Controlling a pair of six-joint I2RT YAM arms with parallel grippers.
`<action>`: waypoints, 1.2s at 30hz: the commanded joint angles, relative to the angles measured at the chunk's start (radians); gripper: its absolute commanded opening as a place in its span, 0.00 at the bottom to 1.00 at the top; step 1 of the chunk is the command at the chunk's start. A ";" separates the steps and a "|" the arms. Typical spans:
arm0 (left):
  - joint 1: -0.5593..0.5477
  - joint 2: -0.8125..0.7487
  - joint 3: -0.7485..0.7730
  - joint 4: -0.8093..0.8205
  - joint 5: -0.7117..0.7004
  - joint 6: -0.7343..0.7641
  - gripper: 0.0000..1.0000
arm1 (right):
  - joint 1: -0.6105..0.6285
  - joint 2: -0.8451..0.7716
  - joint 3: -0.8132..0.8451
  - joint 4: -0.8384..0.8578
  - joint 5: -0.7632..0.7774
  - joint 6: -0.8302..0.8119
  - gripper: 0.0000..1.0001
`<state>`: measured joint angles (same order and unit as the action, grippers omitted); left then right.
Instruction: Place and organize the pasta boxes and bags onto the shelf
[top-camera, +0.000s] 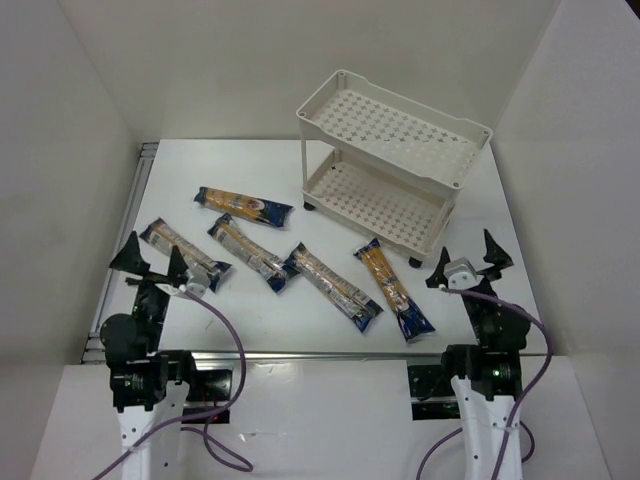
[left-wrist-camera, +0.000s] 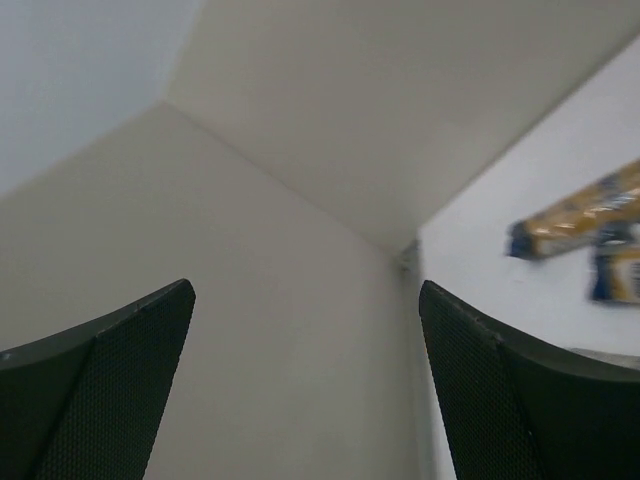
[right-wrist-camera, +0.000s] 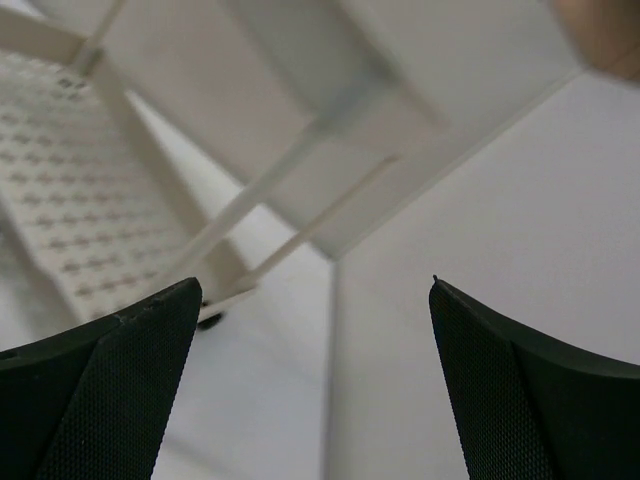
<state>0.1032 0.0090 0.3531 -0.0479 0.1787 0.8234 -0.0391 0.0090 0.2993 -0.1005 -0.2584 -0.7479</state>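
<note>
Five spaghetti packets (top-camera: 250, 255) lay flat on the surface (top-camera: 200, 175), all off the shelf (top-camera: 395, 125), which stood upright far right. Left gripper (top-camera: 153, 258) and right gripper (top-camera: 465, 255) were spread wide, holding nothing, near edge.

Five spaghetti packets (top-camera: 250, 252) lie flat on the white bench (top-camera: 200, 165), spread in a loose row between my two arms and all apart from the shelf (top-camera: 390, 125). The leftmost packet (top-camera: 185, 255) ends near my left gripper (top-camera: 152, 262), whose jaws stand wide apart. The rearmost packet (top-camera: 243, 205) lies farther back. The rightmost packet (top-camera: 393, 288) lies slanted, near the shelf's front corner. The cream two-tier shelf stands upright at the far right. My right gripper (top-camera: 466, 260) hovers just beside its near wheel, jaws spread wide.
</note>
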 joint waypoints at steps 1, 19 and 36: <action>0.004 -0.018 0.098 -0.018 -0.096 0.186 1.00 | 0.007 -0.006 0.215 -0.048 0.074 -0.165 0.99; 0.006 0.609 0.660 -0.532 -0.250 -0.590 1.00 | -0.070 1.161 1.673 -0.929 -0.422 0.514 0.98; 0.306 0.772 0.589 -0.461 0.050 -0.791 1.00 | 0.881 1.667 1.996 -0.588 0.597 0.159 1.00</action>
<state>0.3637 0.7792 0.9398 -0.5560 0.1627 0.0849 0.4866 1.6337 2.3882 -0.7834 -0.1089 -0.3729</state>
